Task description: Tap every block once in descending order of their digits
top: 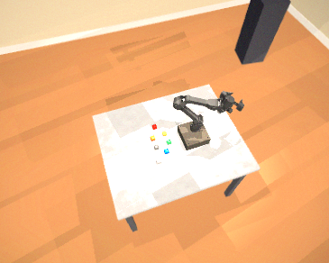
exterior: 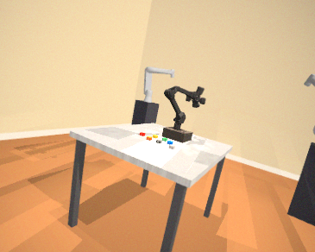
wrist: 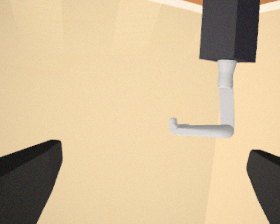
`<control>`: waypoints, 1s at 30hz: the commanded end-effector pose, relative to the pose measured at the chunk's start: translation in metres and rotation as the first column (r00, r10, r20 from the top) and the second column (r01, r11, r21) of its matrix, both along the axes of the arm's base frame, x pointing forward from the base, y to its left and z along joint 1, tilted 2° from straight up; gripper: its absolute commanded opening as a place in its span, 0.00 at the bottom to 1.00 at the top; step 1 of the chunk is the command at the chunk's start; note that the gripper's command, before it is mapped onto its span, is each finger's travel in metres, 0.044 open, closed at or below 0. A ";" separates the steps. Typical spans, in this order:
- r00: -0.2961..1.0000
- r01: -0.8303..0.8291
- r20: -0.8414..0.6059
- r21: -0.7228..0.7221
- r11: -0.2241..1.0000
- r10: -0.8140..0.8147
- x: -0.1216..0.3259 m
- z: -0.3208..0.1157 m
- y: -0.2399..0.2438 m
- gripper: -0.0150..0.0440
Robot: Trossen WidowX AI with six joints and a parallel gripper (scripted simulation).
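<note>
The blocks lie in a loose group on the table, in front of the arm's base: red [top: 154, 126] [exterior: 142, 134], orange [top: 152, 138] [exterior: 149, 138], yellow [top: 165, 133] [exterior: 155, 136], green [top: 169, 141] [exterior: 165, 139], grey [top: 156, 147] [exterior: 159, 141], blue [top: 167, 151] [exterior: 170, 142] and white [top: 159, 161] [exterior: 172, 147]. Their digits are too small to read. No block shows in the wrist view. My gripper [top: 237, 108] [wrist: 156, 155] is open and empty, raised high and well away from the blocks, on the far side of the base.
The arm's base [top: 193, 136] [exterior: 177, 134] stands on the table [top: 174, 186] [exterior: 119, 146] beside the blocks. A dark pedestal [top: 260, 36] [exterior: 145, 113] [wrist: 226, 30] with a pale grey arm [exterior: 148, 82] [wrist: 227, 107] stands beyond the table. Another pedestal [exterior: 310, 185] stands at the right in the exterior view.
</note>
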State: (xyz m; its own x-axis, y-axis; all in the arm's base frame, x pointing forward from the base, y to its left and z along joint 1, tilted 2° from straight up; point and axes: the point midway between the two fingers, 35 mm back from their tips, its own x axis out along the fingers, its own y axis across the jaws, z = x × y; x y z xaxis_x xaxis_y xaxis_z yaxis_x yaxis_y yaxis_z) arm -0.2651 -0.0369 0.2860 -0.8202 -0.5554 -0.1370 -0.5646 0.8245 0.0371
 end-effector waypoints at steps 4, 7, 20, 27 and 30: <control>0.990 0.138 -0.022 0.102 0.985 -0.136 -0.010 -0.005 0.040 0.93; 0.957 0.289 -0.043 0.226 0.930 -0.287 -0.013 -0.012 0.091 0.93; 0.669 0.537 -0.049 0.721 0.437 -0.741 0.082 -0.050 0.292 0.93; 0.484 0.377 0.030 0.895 0.239 -0.875 0.193 -0.074 0.355 0.93; 0.405 0.276 0.084 0.938 0.209 -0.910 0.247 -0.084 0.366 0.93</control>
State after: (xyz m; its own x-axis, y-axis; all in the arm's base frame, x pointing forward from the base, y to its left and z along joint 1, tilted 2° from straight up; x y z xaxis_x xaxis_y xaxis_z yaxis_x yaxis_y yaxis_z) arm -0.0741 0.3157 0.2126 -0.5062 0.6399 -0.5781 0.0086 0.6741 0.7386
